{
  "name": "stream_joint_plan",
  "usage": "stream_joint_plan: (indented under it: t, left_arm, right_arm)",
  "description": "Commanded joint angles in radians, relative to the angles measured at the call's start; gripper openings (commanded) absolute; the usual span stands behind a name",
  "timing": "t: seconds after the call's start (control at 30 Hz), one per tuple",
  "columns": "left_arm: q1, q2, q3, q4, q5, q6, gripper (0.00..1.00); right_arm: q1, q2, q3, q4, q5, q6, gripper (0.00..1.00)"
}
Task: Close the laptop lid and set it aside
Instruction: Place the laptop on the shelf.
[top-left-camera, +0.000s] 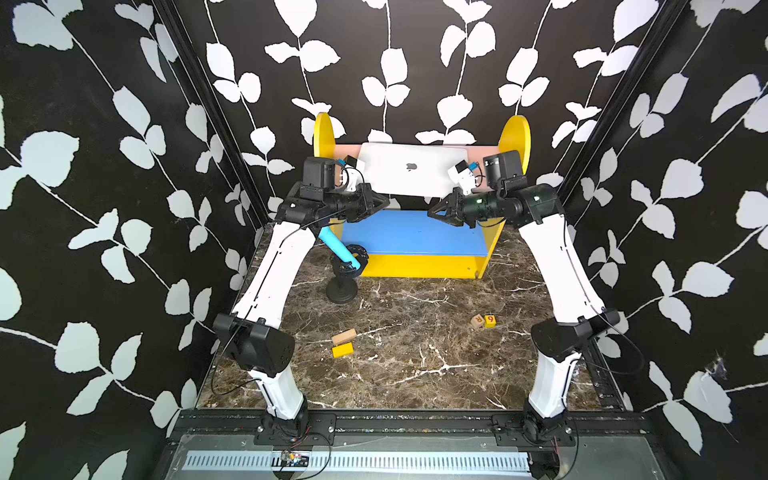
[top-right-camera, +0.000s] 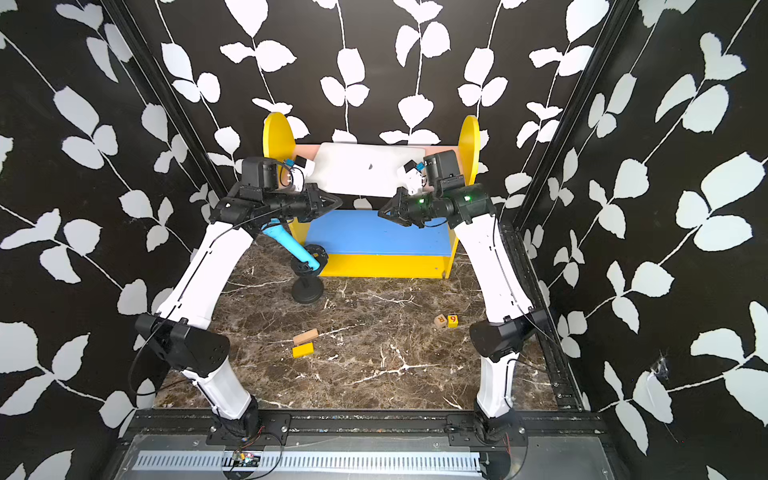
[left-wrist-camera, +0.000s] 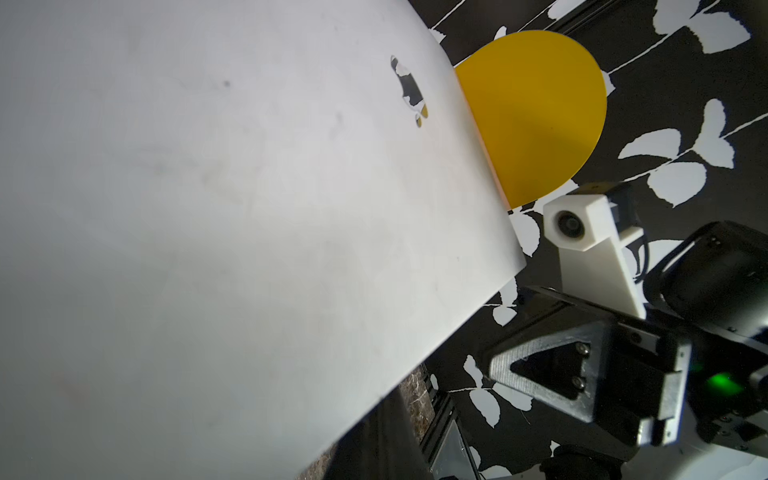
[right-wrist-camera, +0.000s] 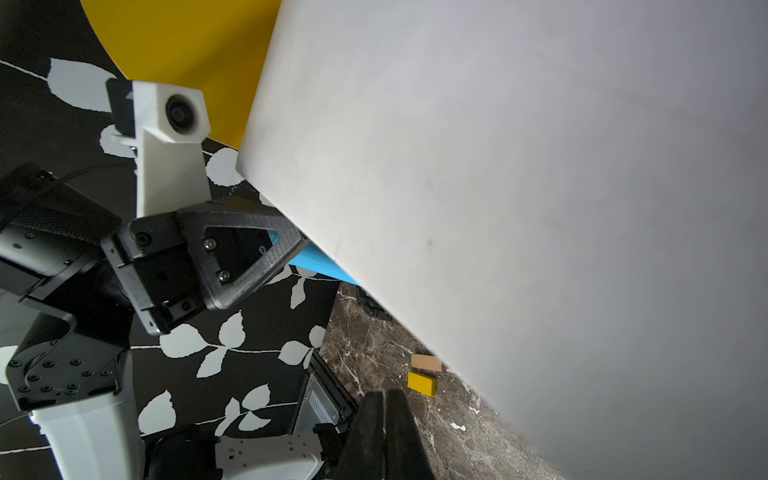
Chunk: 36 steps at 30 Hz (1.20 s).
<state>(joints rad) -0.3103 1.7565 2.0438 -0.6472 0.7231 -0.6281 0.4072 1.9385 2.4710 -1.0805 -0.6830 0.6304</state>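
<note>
The laptop (top-left-camera: 411, 168) (top-right-camera: 365, 170) rests on the top board of a yellow shelf unit at the back. Its silver-white lid with the dark apple logo faces up and forward. Keyboard and screen are hidden. The pale shell fills most of both wrist views (left-wrist-camera: 208, 228) (right-wrist-camera: 540, 208). My left gripper (top-left-camera: 385, 203) (top-right-camera: 338, 202) is shut, empty, its tip just under the lid's near left edge. Opposite it, my right gripper (top-left-camera: 431, 211) (right-wrist-camera: 384, 415) is also shut and empty, under the near right edge. Both point inward at each other above the blue board.
The shelf unit has round yellow ends (top-left-camera: 515, 137), a pinkish top board (top-left-camera: 484, 150) and a blue lower board (top-left-camera: 415, 232). A blue tube (top-left-camera: 338, 249) leans on a black stand (top-left-camera: 343, 289). Wooden and yellow blocks (top-left-camera: 343, 344) and two letter cubes (top-left-camera: 484, 321) lie on the marble.
</note>
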Motion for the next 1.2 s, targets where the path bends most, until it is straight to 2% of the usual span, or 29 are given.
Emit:
stream_joint_plan:
  t: [0.0,0.5,1.17]
  left_arm:
    - [0.009,0.009,0.056,-0.011,0.017,0.025,0.0]
    - [0.01,0.132,0.243,-0.057,0.014,0.015,0.0]
    - [0.01,0.158,0.289,-0.046,0.036,0.002,0.0]
  right_arm:
    - [0.0,0.022,0.051,-0.005,0.036,-0.015,0.09]
    - [-0.058,0.043,0.067,0.071,0.052,0.045,0.09]
    - [-0.136,0.114,0.157,0.112,0.036,0.107,0.09]
